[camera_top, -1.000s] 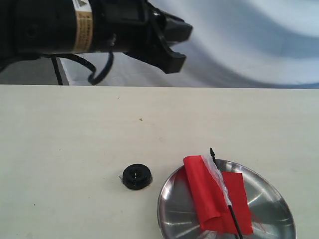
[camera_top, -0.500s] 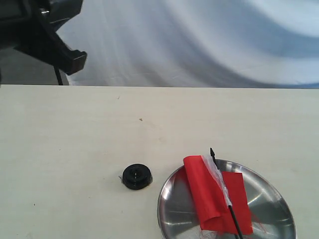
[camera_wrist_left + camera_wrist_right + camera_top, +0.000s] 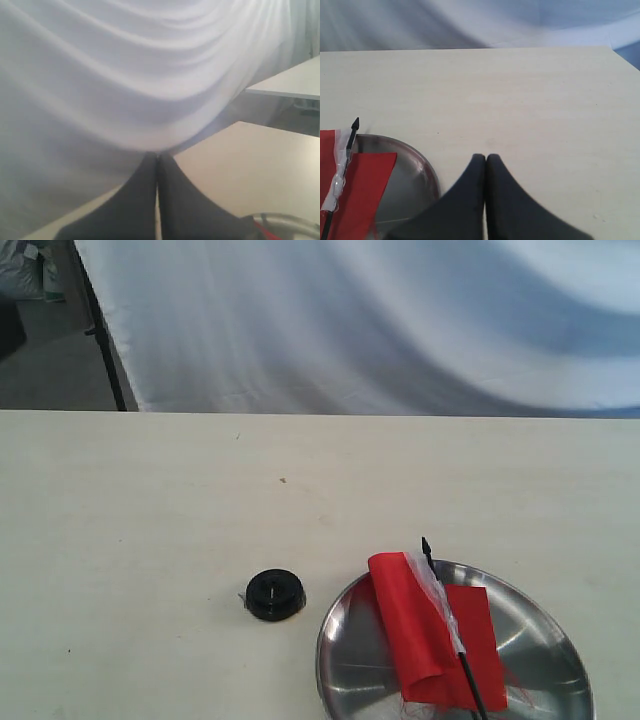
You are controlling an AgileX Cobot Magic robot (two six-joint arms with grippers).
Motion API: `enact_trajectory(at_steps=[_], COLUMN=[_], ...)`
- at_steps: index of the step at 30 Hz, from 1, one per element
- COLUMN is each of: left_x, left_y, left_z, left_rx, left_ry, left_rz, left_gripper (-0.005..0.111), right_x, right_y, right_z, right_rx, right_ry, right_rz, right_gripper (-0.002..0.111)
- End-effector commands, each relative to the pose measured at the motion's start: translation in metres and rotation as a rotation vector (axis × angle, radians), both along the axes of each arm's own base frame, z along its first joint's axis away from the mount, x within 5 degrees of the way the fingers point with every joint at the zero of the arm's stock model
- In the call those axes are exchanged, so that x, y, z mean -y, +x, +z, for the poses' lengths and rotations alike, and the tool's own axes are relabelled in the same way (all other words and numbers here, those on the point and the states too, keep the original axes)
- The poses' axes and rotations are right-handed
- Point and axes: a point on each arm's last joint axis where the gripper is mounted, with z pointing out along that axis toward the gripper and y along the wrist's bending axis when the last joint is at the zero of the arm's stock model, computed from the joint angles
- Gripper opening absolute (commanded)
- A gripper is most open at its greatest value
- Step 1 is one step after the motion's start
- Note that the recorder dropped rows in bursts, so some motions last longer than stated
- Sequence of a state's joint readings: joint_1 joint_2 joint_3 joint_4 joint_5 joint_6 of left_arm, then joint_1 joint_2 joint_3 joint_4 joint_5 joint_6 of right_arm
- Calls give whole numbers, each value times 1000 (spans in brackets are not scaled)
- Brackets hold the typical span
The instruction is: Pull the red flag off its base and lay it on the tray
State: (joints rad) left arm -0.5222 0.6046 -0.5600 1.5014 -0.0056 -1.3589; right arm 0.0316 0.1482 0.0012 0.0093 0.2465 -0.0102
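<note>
As I read the wrist cameras, what sits closest to each lens is its own pair of fingers. The left fingers (image 3: 135, 200) are pressed together tip to tip with nothing between them. The right fingers (image 3: 465, 195) are closed the same way, empty, hanging over bare desk (image 3: 545, 110) just beside the tray (image 3: 415, 175).

In the exterior view the tray (image 3: 545, 640) is the nearest thing, cut off by the bottom edge of the picture. The flag (image 3: 430, 630) lies inside it, off the base. Its red cloth is folded over itself and spread across the tray's left half. A whitish strip runs along the thin black pole. The pole crosses the tray at a slant, and its pointed tip (image 3: 425, 544) pokes out past the tray's far rim. One far corner of the cloth also laps over that rim. The right wrist view shows the same tip (image 3: 355, 122) just beyond the rim.

The base (image 3: 274, 594) stands on the desk (image 3: 150, 520) just left of the tray. It is near the rim but not touching it, and its centre hole faces up.

Beyond the tray the desk runs pale to its far edge. Behind that edge hangs a white curtain (image 3: 400, 330), with a black stand leg (image 3: 100, 340) at its left side.
</note>
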Motion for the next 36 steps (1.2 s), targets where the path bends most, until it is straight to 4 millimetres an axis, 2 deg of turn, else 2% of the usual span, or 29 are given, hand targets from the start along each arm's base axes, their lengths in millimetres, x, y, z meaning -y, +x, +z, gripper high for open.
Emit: enact_trajectory(at_steps=[1, 4, 9, 12, 16, 23, 26, 28, 31, 36], left_x=[-2, -3, 7, 14, 19, 20, 22, 23, 24, 21], left_y=[-6, -6, -13, -19, -24, -25, -27, -29, -30, -27], left_z=[-34, -53, -65, -65, -64, -64, -63, -60, -54, -50], left_rx=[-105, -168, -264, -271, -335, -460, -571, -682, -732, -764], left_ry=[-36, -36, -118, -121, -206, -358, -498, -659, -801, -922], left_rz=[-10, -7, -130, -228, -303, -312, -338, -356, -401, -382], left_gripper=[0, 0, 0, 0, 0, 0, 0, 0, 0, 0], right_x=[0, 0, 0, 0, 0, 0, 0, 0, 0, 0], right_y=[0, 0, 0, 0, 0, 0, 0, 0, 0, 0], right_z=[0, 0, 0, 0, 0, 0, 0, 0, 0, 0], right_rx=[-1, -1, -1, -1, -1, -1, -1, -1, -1, -1], right_ry=[-6, -6, -6, -6, -6, -6, -6, -6, -6, -6], right_rz=[-2, -2, -2, -2, -2, -2, -2, -2, -2, -2], right_gripper=[0, 0, 0, 0, 0, 0, 0, 0, 0, 0])
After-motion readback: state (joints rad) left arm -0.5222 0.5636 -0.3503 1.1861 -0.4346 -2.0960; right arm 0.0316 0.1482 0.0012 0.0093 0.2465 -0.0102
